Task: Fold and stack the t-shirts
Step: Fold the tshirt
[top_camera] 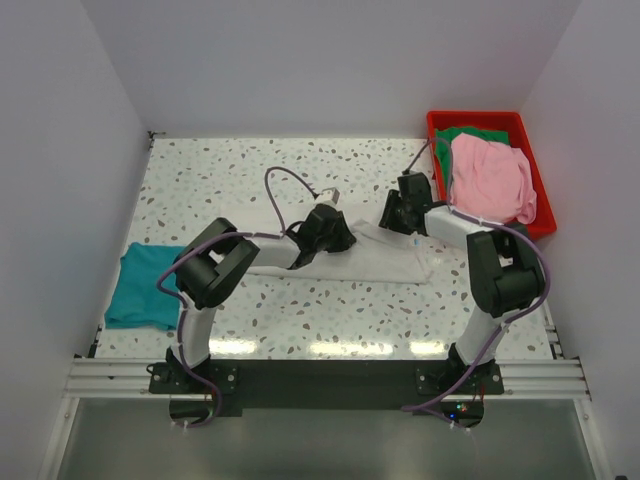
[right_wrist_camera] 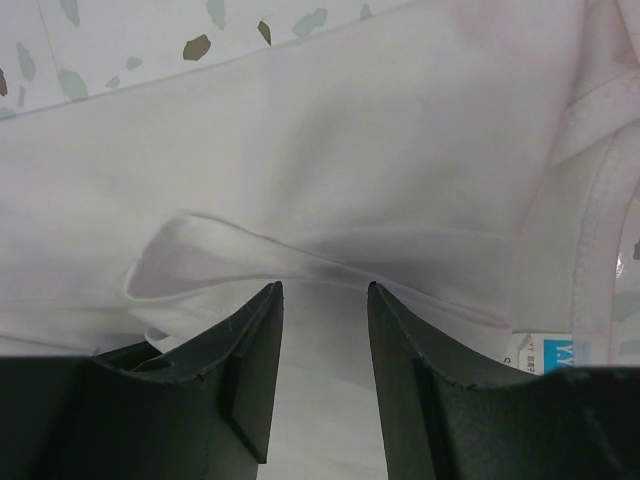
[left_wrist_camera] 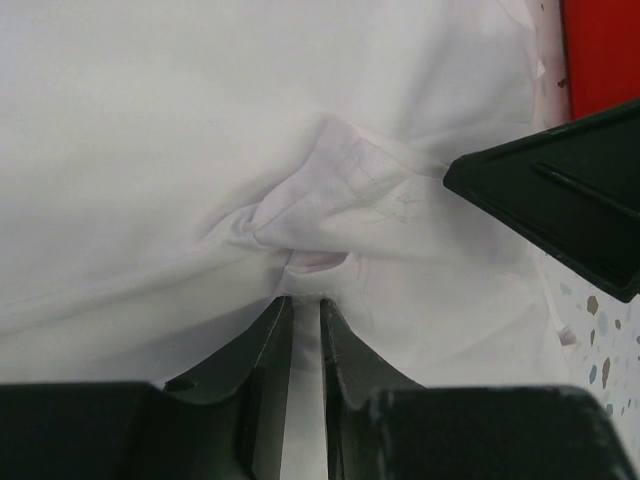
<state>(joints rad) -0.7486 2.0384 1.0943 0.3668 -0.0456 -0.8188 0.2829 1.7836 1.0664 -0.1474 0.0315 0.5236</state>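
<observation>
Off-white t-shirt (top_camera: 375,260), laid flat at worktop (top_camera: 220,170) centre; a bunched fold is pinched by the left tool (left_wrist_camera: 303,300); a raised fold is straddled by the spread right tool (right_wrist_camera: 325,288)

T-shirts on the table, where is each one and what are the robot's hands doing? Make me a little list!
off-white t-shirt: lying on table, middle
teal t-shirt: folded, left table edge
pink t-shirt: crumpled in red bin
green t-shirt: in bin, under pink
left gripper: pinching bunched off-white cloth
right gripper: jaws apart around a raised fold
</observation>
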